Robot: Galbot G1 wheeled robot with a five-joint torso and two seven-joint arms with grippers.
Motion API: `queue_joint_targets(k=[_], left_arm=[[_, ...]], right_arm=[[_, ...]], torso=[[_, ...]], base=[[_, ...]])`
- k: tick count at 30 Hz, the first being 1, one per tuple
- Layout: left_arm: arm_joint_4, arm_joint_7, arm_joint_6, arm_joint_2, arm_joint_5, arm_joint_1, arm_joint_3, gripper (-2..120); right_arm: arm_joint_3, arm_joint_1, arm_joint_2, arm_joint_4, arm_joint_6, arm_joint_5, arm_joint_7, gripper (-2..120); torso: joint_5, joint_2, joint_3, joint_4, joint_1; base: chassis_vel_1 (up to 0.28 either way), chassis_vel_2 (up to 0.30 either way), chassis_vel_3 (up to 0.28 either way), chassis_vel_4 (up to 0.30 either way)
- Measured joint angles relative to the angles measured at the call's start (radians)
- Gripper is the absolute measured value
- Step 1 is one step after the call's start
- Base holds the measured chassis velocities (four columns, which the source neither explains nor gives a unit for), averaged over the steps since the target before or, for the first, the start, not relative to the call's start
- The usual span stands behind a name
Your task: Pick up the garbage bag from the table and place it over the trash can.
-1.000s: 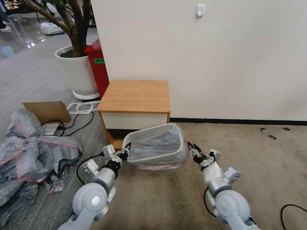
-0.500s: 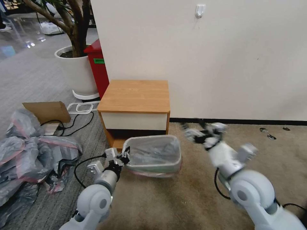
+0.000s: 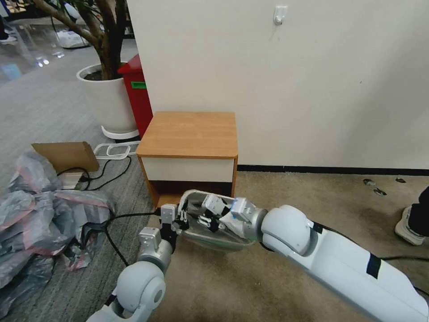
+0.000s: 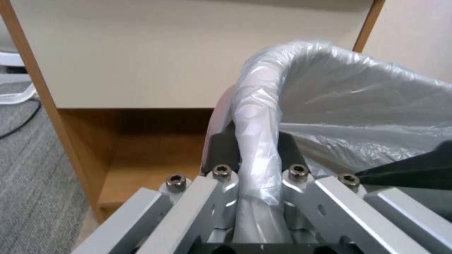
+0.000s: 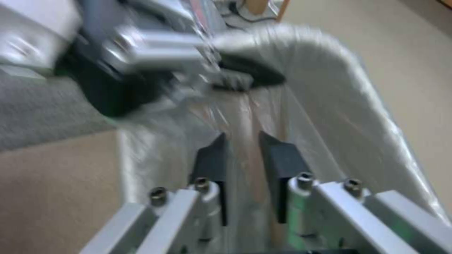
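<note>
Head view: bin held up off the carpet just in front of the table, tipped, bag already lining it and folded over the rim. Left gripper at the bin's near-left rim; left wrist view shows its two dark fingers pinching the bag-wrapped rim between them. Right arm reaches across the bin mouth; right gripper sits inside the bin, fingers a narrow gap apart with nothing clearly between them — whether they grip any film, cannot tell.

Handling, my guess: bag is thin, limp, slippery film, weighs next to nothing, tears or slides off if tugged hard. Best hold is the doubled film at the rolled rim, where the plastic beneath backs it. Bin itself light, tips easily.

Hard to see: far rim and bin floor hidden by the right arm; right wrist view smeared; pink band barely visible
</note>
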Motion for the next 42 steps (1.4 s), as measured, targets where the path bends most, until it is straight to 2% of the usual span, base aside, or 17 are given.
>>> queue_joint_targets(k=[1, 3, 5, 12, 33, 42], left_arm=[[0.0, 0.0, 0.0, 0.0, 0.0, 0.0, 0.0, 6], [-0.011, 0.004, 0.0, 0.002, 0.0, 0.01, -0.001, 6], [-0.019, 0.006, 0.0, 0.002, 0.0, 0.014, -0.001, 6], [-0.031, 0.007, -0.003, 0.0, -0.002, 0.015, 0.003, 6], [-0.101, 0.02, -0.006, 0.004, 0.011, 0.017, 0.023, 6], [-0.116, 0.045, -0.023, -0.002, 0.076, 0.019, 0.033, 6]], right_arm=[[0.0, 0.0, 0.0, 0.0, 0.0, 0.0, 0.0, 15], [-0.026, 0.026, 0.0, -0.023, -0.002, -0.019, 0.009, 3], [-0.031, 0.031, 0.002, -0.033, -0.002, -0.025, 0.014, 0], [-0.048, 0.032, -0.004, -0.046, 0.001, -0.03, 0.019, 0], [-0.188, 0.118, 0.034, -0.186, 0.006, -0.134, 0.076, 0], [-0.216, 0.129, 0.05, -0.229, 0.006, -0.163, 0.133, 0]], torso=[[0.0, 0.0, 0.0, 0.0, 0.0], [0.0, 0.0, 0.0, 0.0001, 0.0], [0.0001, 0.0, 0.0, 0.0001, 0.0], [0.0002, 0.0, 0.0, 0.0, 0.0], [0.0001, 0.0, 0.0, 0.0001, 0.0], [0.0001, 0.0, 0.0, 0.0001, 0.0]], base=[[0.0, 0.0, 0.0, 0.0], [0.0, 0.0, 0.0, 0.0], [0.0, 0.0, 0.0, 0.0], [0.0, 0.0, 0.0, 0.0], [0.0, 0.0, 0.0, 0.0], [0.0, 0.0, 0.0, 0.0]])
